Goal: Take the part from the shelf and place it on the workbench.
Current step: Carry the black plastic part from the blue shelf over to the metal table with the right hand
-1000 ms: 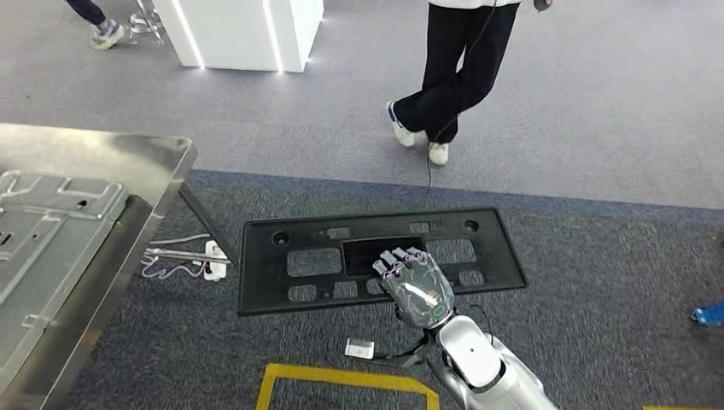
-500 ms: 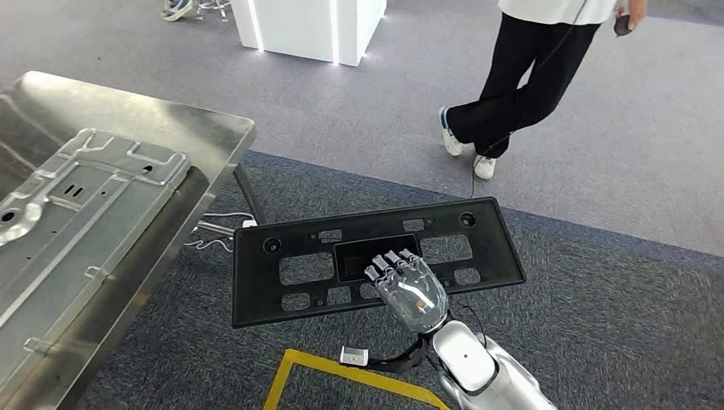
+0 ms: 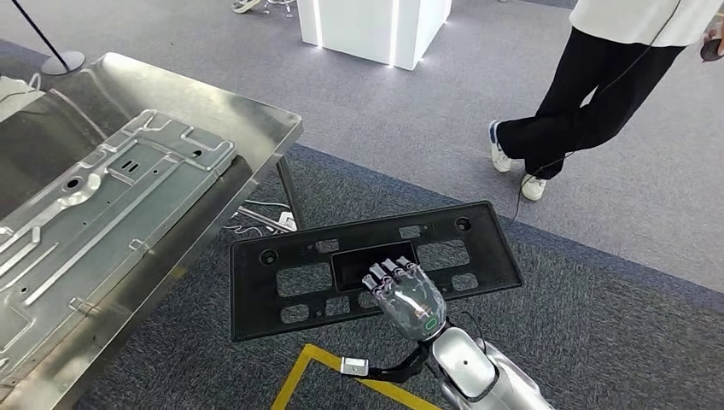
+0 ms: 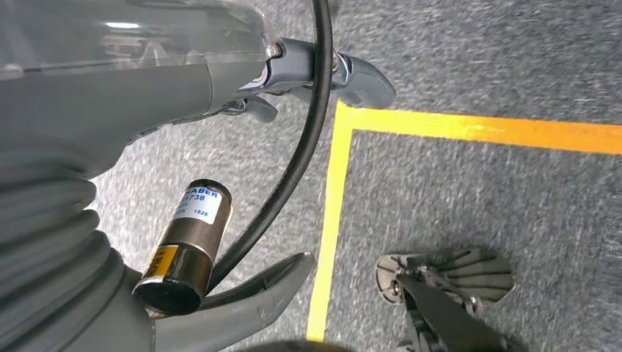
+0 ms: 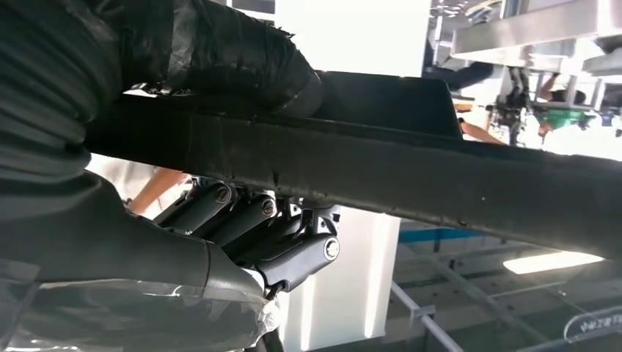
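While right hand [image 3: 410, 299] stays clamped on black part [image 3: 299, 278], part hangs over carpet, near steel desk [image 3: 256, 128], not on it. Left hand [image 4: 242, 81]: holds nothing, fingers loosely apart. Carry step. Next: close in on desk, lay part flat beside metal panel [image 3: 94, 205].

The part [image 3: 376, 266] looks like matt black plastic. Left of it, the workbench [image 3: 256, 128] is smooth, shiny metal, and the panel [image 3: 94, 213] on it is dull grey pressed metal. The floor [image 3: 598, 325] under the part is rough grey carpet.
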`<act>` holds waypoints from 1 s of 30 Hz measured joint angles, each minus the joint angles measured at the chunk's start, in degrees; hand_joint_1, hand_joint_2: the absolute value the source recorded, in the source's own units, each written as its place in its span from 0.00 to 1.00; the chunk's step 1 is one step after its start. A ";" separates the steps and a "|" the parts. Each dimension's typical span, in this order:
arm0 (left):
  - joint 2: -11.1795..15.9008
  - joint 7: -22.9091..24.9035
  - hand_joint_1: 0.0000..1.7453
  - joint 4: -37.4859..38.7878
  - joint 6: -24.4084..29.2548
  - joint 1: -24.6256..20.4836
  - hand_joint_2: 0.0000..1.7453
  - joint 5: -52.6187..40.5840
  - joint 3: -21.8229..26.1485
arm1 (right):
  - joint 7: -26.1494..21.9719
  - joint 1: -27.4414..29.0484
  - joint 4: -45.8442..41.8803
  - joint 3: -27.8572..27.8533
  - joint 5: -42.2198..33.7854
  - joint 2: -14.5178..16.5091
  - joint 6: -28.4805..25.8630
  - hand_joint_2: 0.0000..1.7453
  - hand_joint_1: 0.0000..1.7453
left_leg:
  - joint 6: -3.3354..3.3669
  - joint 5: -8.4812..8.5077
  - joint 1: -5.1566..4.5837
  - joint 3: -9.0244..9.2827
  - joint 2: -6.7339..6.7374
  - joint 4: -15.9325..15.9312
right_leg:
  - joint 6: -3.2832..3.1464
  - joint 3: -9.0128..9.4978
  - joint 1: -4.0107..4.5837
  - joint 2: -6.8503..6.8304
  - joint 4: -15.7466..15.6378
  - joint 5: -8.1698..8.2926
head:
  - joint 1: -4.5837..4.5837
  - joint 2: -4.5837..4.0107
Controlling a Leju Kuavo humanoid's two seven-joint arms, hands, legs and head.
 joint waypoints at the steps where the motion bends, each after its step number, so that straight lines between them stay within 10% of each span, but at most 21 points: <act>1: 0.02 -0.02 0.00 0.00 0.02 -0.06 1.00 -0.07 0.01 | -0.03 0.09 -0.09 -0.01 0.00 0.01 -0.04 1.00 0.93 | -0.23 -1.45 0.00 -1.11 1.62 2.47 | -0.28 0.16 0.00 -0.65 -0.23 0.05 | -0.03 0.00; 5: -0.04 -0.13 0.00 0.00 0.03 -0.17 1.00 -0.32 0.01 | -0.23 0.87 -0.19 -0.04 -0.01 0.00 -0.11 1.00 0.93 | -0.91 -5.71 0.31 -6.70 4.24 13.82 | -0.65 0.37 0.33 -3.52 -0.32 -0.25 | -0.06 0.00; 11: 0.03 0.16 0.00 0.00 0.07 -0.21 1.00 -0.60 0.01 | -0.51 1.13 -0.30 -0.06 -0.23 0.13 -0.15 1.00 0.93 | 0.41 1.01 -0.51 1.47 8.25 -2.07 | 0.37 1.31 0.74 -6.72 -0.22 -1.19 | -0.02 0.00; 14: 0.03 0.57 0.00 0.00 0.08 0.10 1.00 -0.99 0.01 | -0.57 1.38 -0.31 -0.06 -0.35 0.37 -0.15 1.00 0.93 | 1.16 1.01 -0.61 1.56 6.88 -2.38 | 1.13 1.70 0.74 -7.70 -0.35 -1.49 | -0.01 0.00; 16: 0.01 0.73 0.00 0.00 0.13 0.42 1.00 -1.14 0.01 | -0.67 1.56 -0.34 -0.12 -0.36 0.57 -0.19 1.00 0.93 | 1.84 1.32 -0.33 1.87 5.77 -2.92 | 1.78 1.33 0.51 -5.83 1.00 -2.61 | 0.00 0.00; 18: -0.01 0.58 0.00 0.00 0.18 0.37 1.00 -1.32 0.02 | -0.75 1.91 -0.35 -0.26 -0.36 0.62 -0.27 1.00 0.93 | 2.46 1.52 -0.17 2.03 4.65 -3.21 | 2.20 -1.37 0.27 -2.67 6.71 -5.76 | 0.02 0.00; 21: 0.01 0.19 0.00 0.00 0.17 0.11 1.00 -1.60 0.04 | -0.94 2.73 -0.29 -0.39 -0.36 0.58 -0.31 1.00 0.93 | 2.76 1.45 -0.23 1.99 2.44 -3.04 | 2.43 -6.21 0.23 -1.45 15.51 -8.41 | 0.02 0.00; 25: -0.08 -0.23 0.00 0.00 0.03 0.02 1.00 -1.97 0.05 | -1.30 2.92 -0.35 -0.42 -0.54 0.61 -0.32 1.00 0.93 | 2.25 1.05 -0.22 1.86 -0.54 -2.15 | 1.98 -2.11 0.07 0.88 4.52 -1.25 | 0.01 0.00; 27: -0.15 -0.55 0.00 0.00 0.05 -0.07 1.00 -2.16 0.05 | -1.58 3.00 -0.35 -0.43 -0.92 0.66 -0.35 1.00 0.93 | 1.70 0.94 -0.18 1.55 -1.71 -1.90 | 1.66 -0.52 0.12 2.37 0.74 -0.27 | 0.01 0.00; 30: -0.13 -0.79 0.00 0.00 0.30 0.31 1.00 -2.16 0.09 | -1.94 3.07 -0.35 -0.43 -1.25 0.99 -0.37 1.00 0.93 | 0.68 0.89 -0.10 1.24 -2.52 -1.91 | 0.80 0.07 0.11 1.12 0.02 -0.20 | 0.00 0.00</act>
